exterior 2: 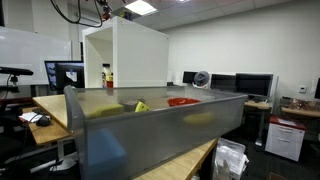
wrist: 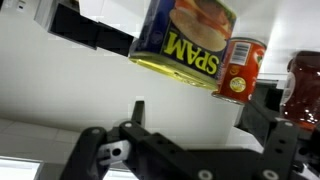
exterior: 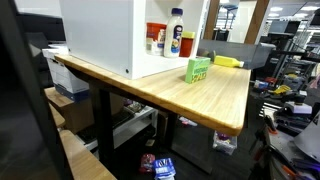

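Note:
The wrist view stands upside down. My gripper (wrist: 188, 138) is open and empty; its black fingers spread wide at the bottom of the frame. Just beyond it on a white shelf stand a blue and yellow SPAM can (wrist: 185, 40), a small red can (wrist: 240, 70) touching it, and a dark red bottle (wrist: 303, 85) at the right edge. In an exterior view the white cabinet (exterior: 105, 35) on the wooden table (exterior: 215, 100) holds a white bottle with a blue label (exterior: 176, 32) and an orange-red bottle (exterior: 160, 40). Part of the gripper shows at the top edge of the other exterior view.
A green box (exterior: 198, 69) stands on the table in front of the cabinet, with a yellow object (exterior: 228, 61) behind it. In an exterior view a large grey bin (exterior 2: 150, 125) fills the foreground before the cabinet (exterior 2: 125, 55). Desks, monitors and boxes surround the table.

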Action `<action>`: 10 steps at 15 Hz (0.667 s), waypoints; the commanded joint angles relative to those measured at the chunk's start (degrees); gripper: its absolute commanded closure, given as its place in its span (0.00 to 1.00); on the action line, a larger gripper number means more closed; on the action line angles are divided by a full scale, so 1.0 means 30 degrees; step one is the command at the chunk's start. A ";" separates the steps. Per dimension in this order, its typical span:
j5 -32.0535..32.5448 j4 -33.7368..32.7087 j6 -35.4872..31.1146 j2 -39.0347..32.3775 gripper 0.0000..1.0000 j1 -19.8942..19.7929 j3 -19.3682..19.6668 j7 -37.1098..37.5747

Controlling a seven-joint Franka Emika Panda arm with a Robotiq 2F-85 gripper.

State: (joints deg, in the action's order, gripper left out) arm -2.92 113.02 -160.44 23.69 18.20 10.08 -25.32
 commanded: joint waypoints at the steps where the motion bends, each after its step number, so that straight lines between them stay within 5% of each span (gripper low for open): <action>1: 0.0225 -0.1016 0.0855 -0.1084 0.00 -0.1808 -0.1125 0.2004; 10: -0.0485 -0.2006 0.1559 -0.2184 0.00 -0.3556 -0.1983 0.6006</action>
State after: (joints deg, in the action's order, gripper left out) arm -3.14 109.48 -157.90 18.73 10.34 5.83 -11.39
